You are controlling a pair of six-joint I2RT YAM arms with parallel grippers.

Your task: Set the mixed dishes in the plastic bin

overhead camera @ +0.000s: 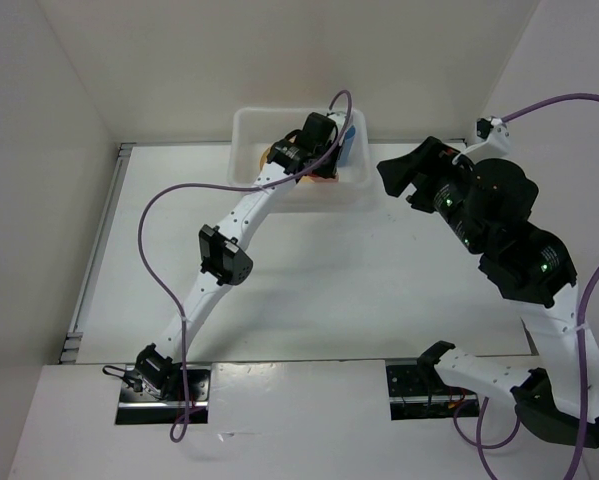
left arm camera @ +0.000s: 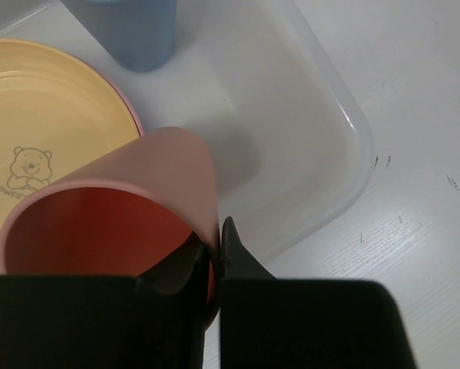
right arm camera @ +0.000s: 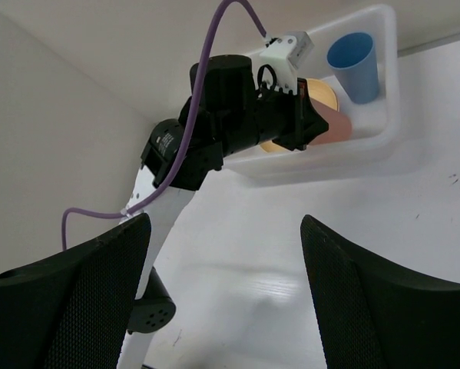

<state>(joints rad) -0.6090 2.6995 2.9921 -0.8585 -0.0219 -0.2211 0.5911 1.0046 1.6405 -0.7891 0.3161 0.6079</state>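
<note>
My left gripper (left arm camera: 214, 246) is shut on the wall of the red cup (left arm camera: 114, 215), one finger inside and one outside. It holds the cup tilted above the near right part of the plastic bin (left arm camera: 322, 131). Inside the bin lies a yellow-orange plate (left arm camera: 38, 131) with a bear print, and a pink edge (left arm camera: 135, 115) shows beneath it. A blue cup (left arm camera: 134, 31) stands upright in the bin's far corner. In the top view the left gripper (overhead camera: 324, 165) hangs over the bin (overhead camera: 249, 125). My right gripper (right arm camera: 226, 223) is open and holds nothing, above the table to the right of the bin (right arm camera: 368, 146).
White walls enclose the table on the left, back and right. The left arm (overhead camera: 229, 240) stretches diagonally from its base to the bin. The right arm (overhead camera: 509, 240) is folded at the right side. Purple cables loop over both arms.
</note>
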